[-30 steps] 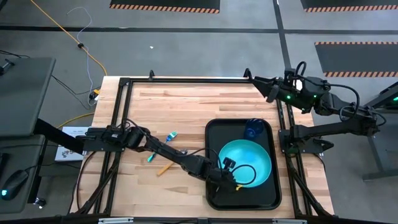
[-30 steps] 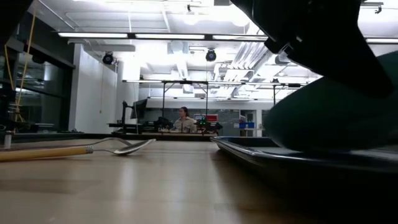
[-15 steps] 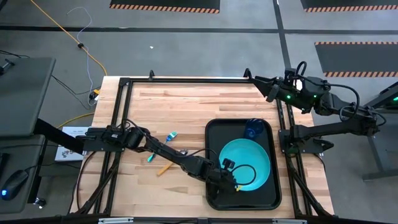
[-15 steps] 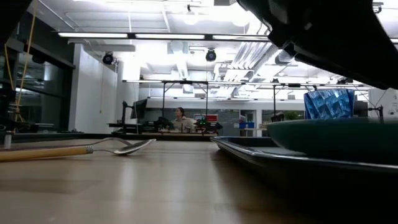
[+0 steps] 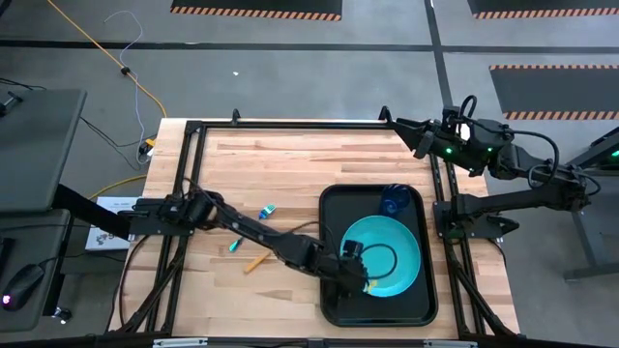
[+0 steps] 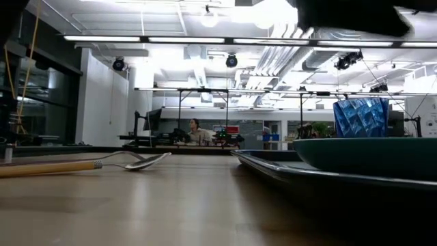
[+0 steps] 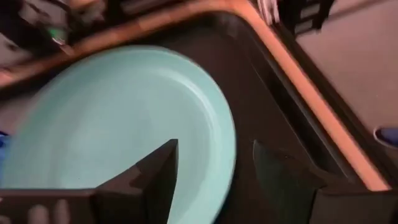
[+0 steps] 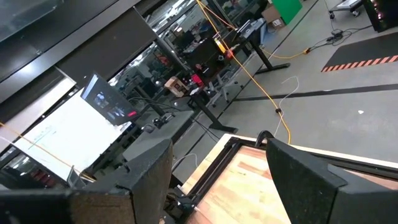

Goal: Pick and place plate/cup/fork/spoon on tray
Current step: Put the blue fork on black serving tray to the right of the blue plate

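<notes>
The turquoise plate [image 5: 387, 253] lies flat on its underside in the black tray [image 5: 334, 205], toward the tray's near end. The dark-blue cup [image 5: 394, 200] stands upright at the tray's far end. My left gripper [image 5: 356, 274] hangs open above the plate's near-left rim [image 7: 229, 134], one finger over the plate [image 7: 124, 112] and one over the tray floor [image 7: 267, 93], touching neither. The orange-handled spoon [image 5: 254, 261] and the teal-handled fork [image 5: 268, 210] lie on the wood left of the tray, partly under my left arm. My right gripper [image 5: 406, 130] waits open at the far right corner.
A black frame [image 5: 290, 124] runs around the tabletop. In the low view the tray's rim [image 6: 273, 167] rises a little above the wood, with the plate [image 6: 369, 157] and the cup [image 6: 360, 117] behind it. Bare wood lies at the far left of the table.
My left gripper has opened, let go of the plate and risen above it. The plate, held tilted over the tray a second ago, now lies flat on the tray floor.
</notes>
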You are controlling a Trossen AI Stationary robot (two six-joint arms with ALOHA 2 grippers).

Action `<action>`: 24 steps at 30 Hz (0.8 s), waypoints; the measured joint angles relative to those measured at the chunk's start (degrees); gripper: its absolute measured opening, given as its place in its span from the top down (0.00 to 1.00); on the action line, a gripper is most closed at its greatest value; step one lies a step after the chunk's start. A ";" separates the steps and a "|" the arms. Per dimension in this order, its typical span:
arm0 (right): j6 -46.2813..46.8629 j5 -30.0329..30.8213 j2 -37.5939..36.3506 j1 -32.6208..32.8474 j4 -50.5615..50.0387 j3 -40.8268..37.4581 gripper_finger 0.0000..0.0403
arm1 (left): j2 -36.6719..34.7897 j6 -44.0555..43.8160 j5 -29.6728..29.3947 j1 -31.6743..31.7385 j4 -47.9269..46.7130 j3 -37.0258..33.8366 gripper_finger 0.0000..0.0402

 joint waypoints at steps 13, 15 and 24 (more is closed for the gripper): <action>0.07 -1.63 -0.02 0.00 -0.03 0.00 0.37 | -17.02 -0.16 -0.33 4.60 -6.88 0.00 0.50; 0.09 -2.17 -0.04 0.00 -0.02 0.00 0.37 | -19.13 -1.29 -0.29 5.27 -6.83 0.01 0.50; 0.49 -4.21 -0.04 0.00 -0.55 0.00 0.37 | -23.38 -6.34 7.41 8.43 -8.01 0.10 0.50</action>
